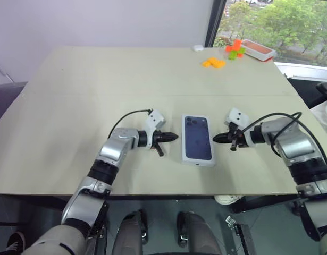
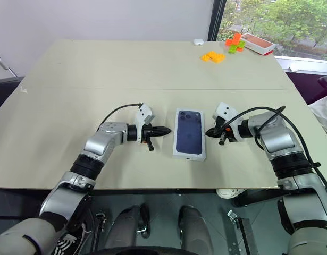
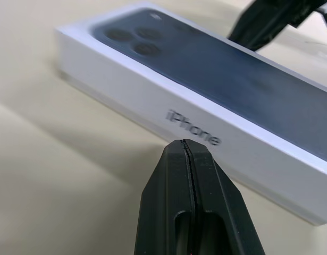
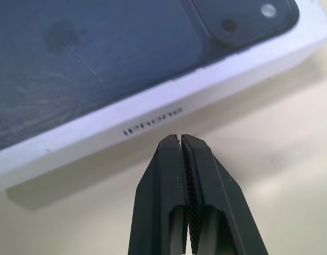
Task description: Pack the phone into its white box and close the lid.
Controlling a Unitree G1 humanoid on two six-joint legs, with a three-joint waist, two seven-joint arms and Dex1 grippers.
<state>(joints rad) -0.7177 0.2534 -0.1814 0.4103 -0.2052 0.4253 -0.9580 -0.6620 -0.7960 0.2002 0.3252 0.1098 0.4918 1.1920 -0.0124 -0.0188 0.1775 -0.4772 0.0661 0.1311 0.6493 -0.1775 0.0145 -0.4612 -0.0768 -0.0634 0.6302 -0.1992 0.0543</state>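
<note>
While you watched, the lid (image 1: 198, 139) sat closed, printed phone picture up, on the table (image 1: 99, 79) near its front edge, left gripper (image 1: 174, 137) clenched empty just beside one long side, right gripper (image 1: 216, 139) clenched empty beside the other.

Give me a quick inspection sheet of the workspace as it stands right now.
Surface: beige table, bare around the job.
Job's things: lid seated on the white box, printed side up, closed; phone nothing seen.
Clutter: orange blocks, red tray and small white item at the far edge.
Grippers: left gripper and right gripper shut, flanking the lid, apart from it.
Cables: black cable looped over each wrist.
Surroundings: window, trees outside.
</note>
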